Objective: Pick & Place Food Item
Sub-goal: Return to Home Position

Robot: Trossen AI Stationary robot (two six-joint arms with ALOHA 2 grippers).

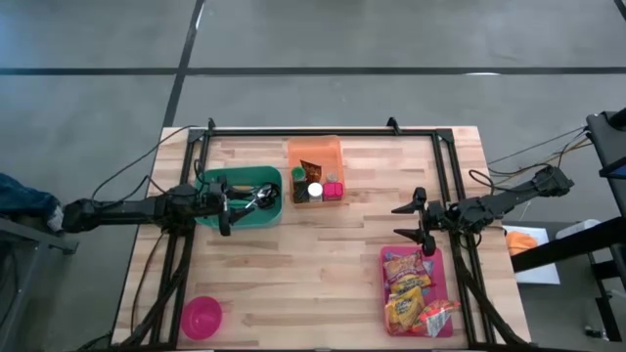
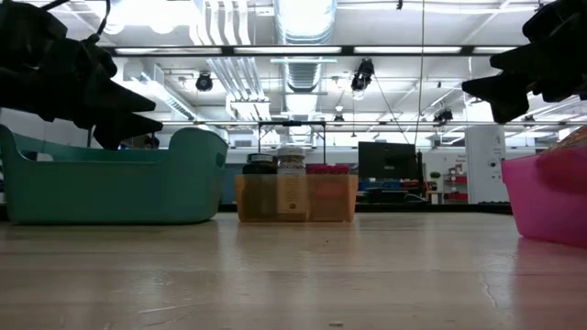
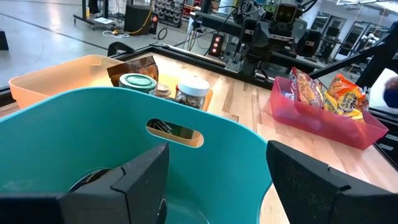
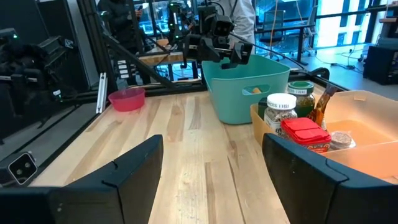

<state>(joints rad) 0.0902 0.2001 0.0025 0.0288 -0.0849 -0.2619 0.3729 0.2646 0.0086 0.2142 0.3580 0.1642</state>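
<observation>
Now, the left gripper (image 1: 227,206) hovers over the green bin (image 1: 249,172), at the end nearest its own arm, fingers spread wide and holding nothing. A pair of scissors (image 1: 260,199) lies inside the bin, toward its other end. The right gripper (image 1: 422,221) hangs over the worktop (image 1: 323,274) just by the pink tray (image 1: 446,279), fingers wide as well, empty. Snack packets (image 1: 411,293) fill that tray. The orange bin (image 1: 315,149) with its jars (image 1: 315,191) stands just beside the green one. A pink bowl (image 1: 202,316) sits alone near a corner.
</observation>
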